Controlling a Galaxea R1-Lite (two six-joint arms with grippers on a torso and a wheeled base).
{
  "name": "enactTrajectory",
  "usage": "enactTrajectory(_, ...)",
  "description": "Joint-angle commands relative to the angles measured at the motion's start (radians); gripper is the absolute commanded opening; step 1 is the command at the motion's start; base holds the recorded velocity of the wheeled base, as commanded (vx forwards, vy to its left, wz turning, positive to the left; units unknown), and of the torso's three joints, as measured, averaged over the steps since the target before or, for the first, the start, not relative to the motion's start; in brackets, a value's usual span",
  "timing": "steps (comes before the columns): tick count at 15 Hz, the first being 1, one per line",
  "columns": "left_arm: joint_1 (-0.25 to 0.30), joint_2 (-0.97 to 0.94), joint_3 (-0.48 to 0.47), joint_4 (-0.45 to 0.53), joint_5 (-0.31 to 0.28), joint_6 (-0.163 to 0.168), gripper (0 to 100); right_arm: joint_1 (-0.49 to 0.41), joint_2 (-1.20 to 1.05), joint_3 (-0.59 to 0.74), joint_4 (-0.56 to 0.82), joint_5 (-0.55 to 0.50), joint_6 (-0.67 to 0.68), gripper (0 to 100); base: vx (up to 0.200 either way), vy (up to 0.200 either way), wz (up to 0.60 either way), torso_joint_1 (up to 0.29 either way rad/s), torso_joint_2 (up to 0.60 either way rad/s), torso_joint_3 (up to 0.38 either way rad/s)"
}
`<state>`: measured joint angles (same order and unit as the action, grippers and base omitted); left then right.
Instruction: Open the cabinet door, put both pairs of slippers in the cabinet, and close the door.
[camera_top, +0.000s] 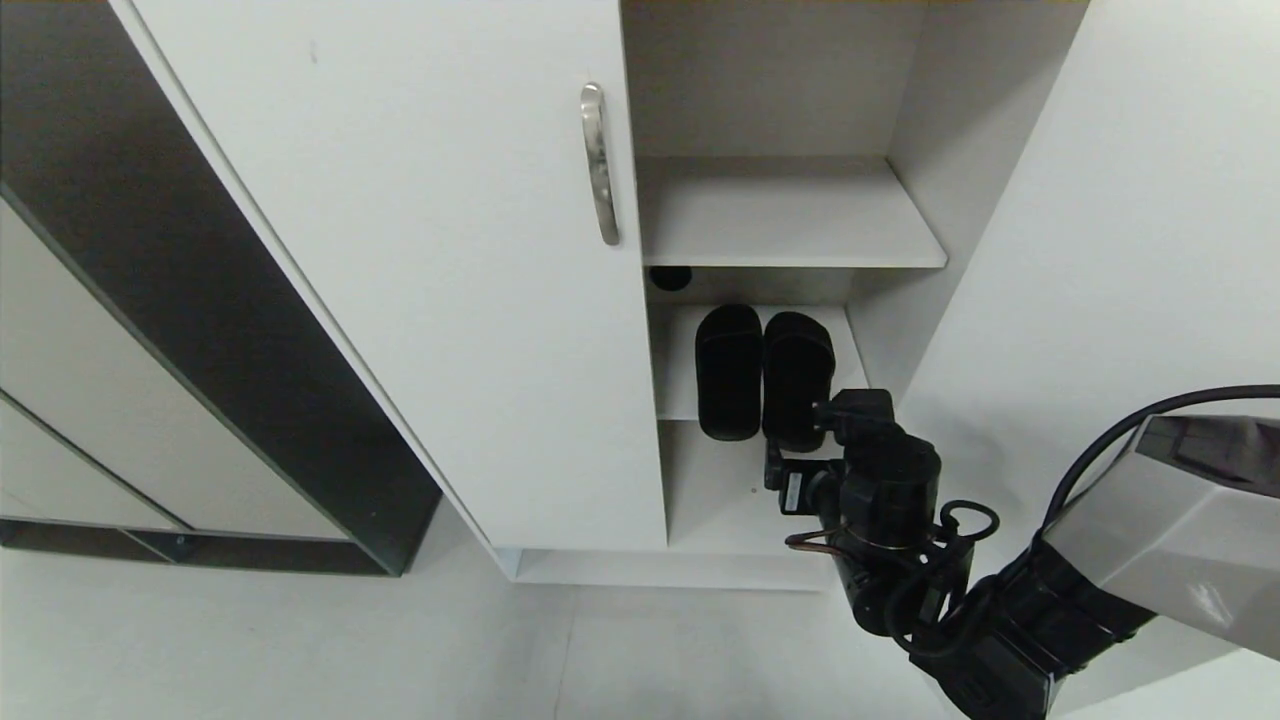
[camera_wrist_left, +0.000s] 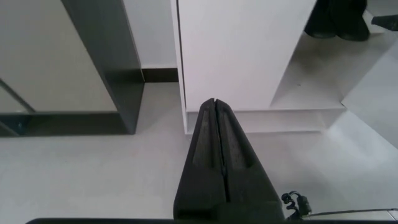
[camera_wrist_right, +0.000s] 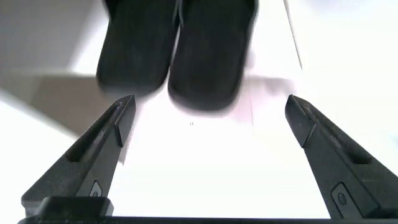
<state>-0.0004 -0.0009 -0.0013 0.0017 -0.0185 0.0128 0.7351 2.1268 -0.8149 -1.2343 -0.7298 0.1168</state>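
Note:
A pair of black slippers lies side by side on the cabinet's lower shelf, heels over its front edge. My right gripper hangs just in front of and below the heels, above the cabinet's bottom board. In the right wrist view the right gripper stands open and holds nothing, with the slippers just ahead. My left gripper is shut on nothing, low over the floor in front of the closed left door. The slippers lie far off in that view.
The left cabinet door with its metal handle is closed. The right door stands open beside my right arm. An upper shelf is bare, with a dark round thing beneath it. A dark-framed panel stands left.

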Motion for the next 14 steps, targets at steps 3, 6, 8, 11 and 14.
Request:
enactTrajectory(3, 0.0, 0.001, 0.001, 0.0, 0.002, 0.0, 0, 0.0, 0.004, 0.006, -0.002, 0.0, 0.0, 100, 0.0, 0.0, 0.0, 0.0, 0.0, 0.0)
enactTrajectory(6, 0.0, 0.001, 0.001, 0.0, 0.0, 0.001, 0, 0.0, 0.005, 0.008, -0.005, 0.0, 0.0, 100, 0.0, 0.0, 0.0, 0.0, 0.0, 0.0)
enactTrajectory(8, 0.0, 0.001, 0.001, 0.0, 0.0, 0.001, 0, 0.0, 0.005, 0.016, -0.007, 0.0, 0.0, 100, 0.0, 0.0, 0.0, 0.0, 0.0, 0.0)
enactTrajectory(11, 0.0, 0.001, 0.001, 0.0, -0.001, 0.001, 0, 0.0, 0.01, 0.017, -0.014, -0.002, -0.002, 100, 0.0, 0.0, 0.0, 0.0, 0.0, 0.0)
enactTrajectory(14, 0.0, 0.001, 0.0, 0.0, -0.001, 0.001, 0, 0.0, 0.024, 0.017, -0.014, -0.002, -0.003, 100, 0.0, 0.0, 0.0, 0.0, 0.0, 0.0)
